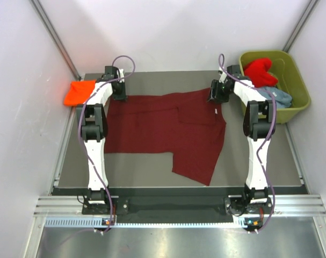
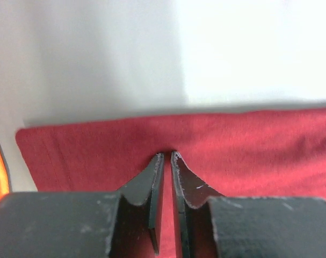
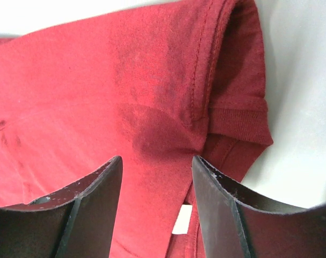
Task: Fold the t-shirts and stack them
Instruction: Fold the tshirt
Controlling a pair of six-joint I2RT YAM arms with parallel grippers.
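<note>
The maroon shirt lies spread on the table. The left gripper has its jaws closed, it seems on the far edge. The right gripper has open jaws. We should close it first, then fold evenly.

A spread t-shirt lies flat across the middle of the table, with the left gripper at its far left edge and the right gripper over its far right corner. A folded t-shirt sits at the table's far left corner, just left of the left gripper. On the table's far right corner stands a tub holding two bundled t-shirts, one behind the other.
</note>
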